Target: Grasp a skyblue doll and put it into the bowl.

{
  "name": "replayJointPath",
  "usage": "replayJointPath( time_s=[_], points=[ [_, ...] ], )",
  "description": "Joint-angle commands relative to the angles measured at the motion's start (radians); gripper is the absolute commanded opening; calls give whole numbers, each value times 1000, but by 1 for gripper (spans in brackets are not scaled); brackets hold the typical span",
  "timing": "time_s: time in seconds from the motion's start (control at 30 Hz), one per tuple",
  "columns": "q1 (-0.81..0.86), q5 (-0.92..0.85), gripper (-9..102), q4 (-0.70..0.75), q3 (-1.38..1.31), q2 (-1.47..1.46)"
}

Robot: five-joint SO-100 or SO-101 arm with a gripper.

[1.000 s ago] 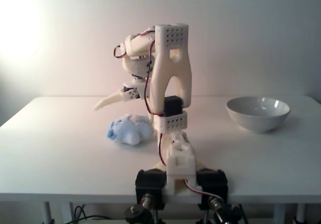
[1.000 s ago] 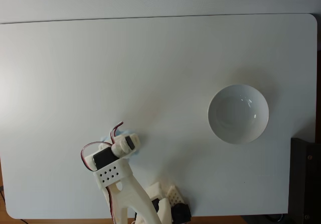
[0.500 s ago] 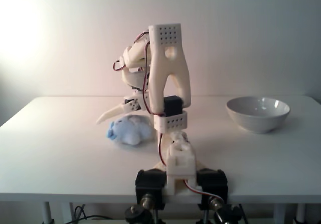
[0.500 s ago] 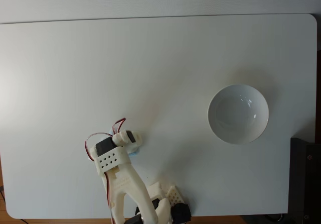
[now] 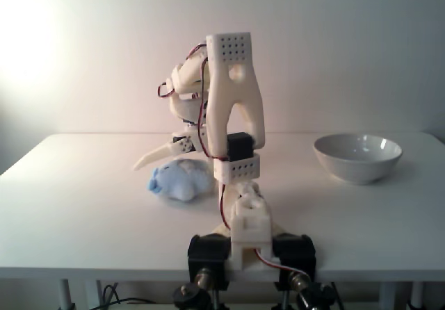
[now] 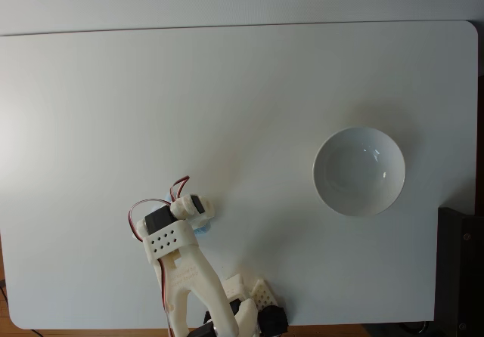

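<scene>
In a fixed view from the front, the skyblue doll [image 5: 177, 180] lies on the white table just left of the arm's base. My gripper [image 5: 168, 166] hangs right over it. One pale finger [image 5: 153, 158] slants out to the left above the doll, and the other is hidden behind the arm; the jaws look spread apart. In a fixed view from above, my wrist [image 6: 185, 212] covers the doll, leaving a sliver of blue [image 6: 200, 231] beside it. The off-white bowl [image 5: 357, 158] [image 6: 359, 171] stands far to the right with nothing in it.
The white table [image 6: 227, 95] stretches wide behind and between the doll and the bowl. My arm's base [image 5: 247, 244] is clamped at the near edge. A dark object [image 6: 461, 269] sits off the table's right edge.
Over the last second my gripper came down closer to the doll. Nothing visible has changed in the last half second.
</scene>
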Motion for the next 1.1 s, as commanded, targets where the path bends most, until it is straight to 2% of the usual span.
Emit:
replayJointPath(
  time_s=[0.0, 0.43, 0.8, 1.07],
  points=[
    [-9, 8, 85, -32, -11, -2],
    [-6, 8, 36, -34, -23, 6],
    [0, 8, 1, -38, -25, 58],
    [6, 8, 0, -40, -25, 176]
  ],
)
